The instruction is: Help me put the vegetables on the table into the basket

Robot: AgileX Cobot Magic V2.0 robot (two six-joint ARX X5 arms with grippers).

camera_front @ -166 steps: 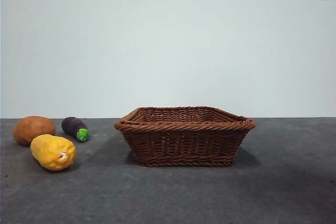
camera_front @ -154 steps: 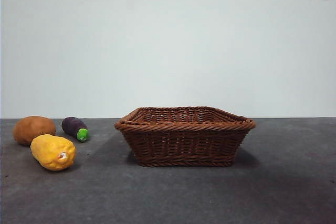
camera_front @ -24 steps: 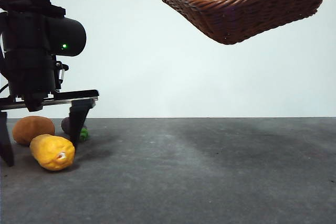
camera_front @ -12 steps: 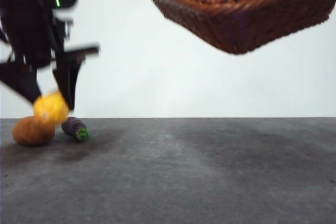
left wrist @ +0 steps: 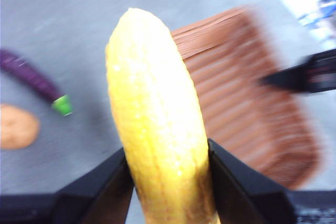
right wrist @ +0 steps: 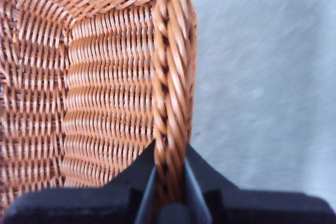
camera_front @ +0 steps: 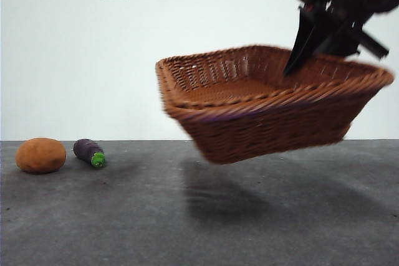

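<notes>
Basket (camera_front: 262, 113) lowered since earlier, right end effector (right wrist: 169, 182) clamping rim; left end effector (left wrist: 167, 182) grips lifted yellow vegetable (left wrist: 157, 124).

The yellow vegetable (left wrist: 160, 124) is out of the front view. Motion blurs the basket (camera_front: 268, 107), especially toward three o'clock. The right gripper (camera_front: 324, 29) is cut off at one o'clock.

- My right gripper (right wrist: 169, 182) is clamped on the braided rim of the brown wicker basket (camera_front: 262, 107), which hangs tilted above the dark grey table (camera_front: 199, 216).
- My left gripper (left wrist: 167, 174) grips the bumpy yellow vegetable (left wrist: 157, 124), held up in the air.
- The brown potato (camera_front: 40, 155) lies on the table, the purple eggplant (camera_front: 88, 152) just beside it, green cap toward the basket.
</notes>
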